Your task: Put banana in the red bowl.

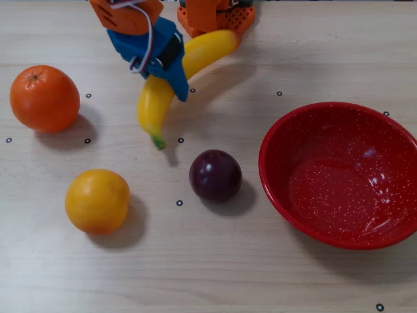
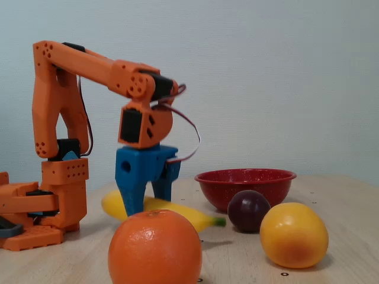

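The yellow banana (image 1: pixel 156 101) is held off the table near the back left in the overhead view, green stem tip pointing toward the front. My blue gripper (image 1: pixel 171 77) is shut across its middle. From the fixed view the banana (image 2: pixel 177 213) hangs tilted above the tabletop, gripper (image 2: pixel 147 201) clamped around it, partly hidden behind the orange. The red bowl (image 1: pixel 306 130) with white speckles sits at the right, empty; in the fixed view the red bowl (image 2: pixel 246 178) stands behind the plum.
An orange (image 1: pixel 44 98) lies at the left, a yellow-orange round fruit (image 1: pixel 98 201) in front of it, and a dark purple plum (image 1: pixel 215 175) between banana and bowl. The arm's orange base (image 1: pixel 210 14) is at the back edge.
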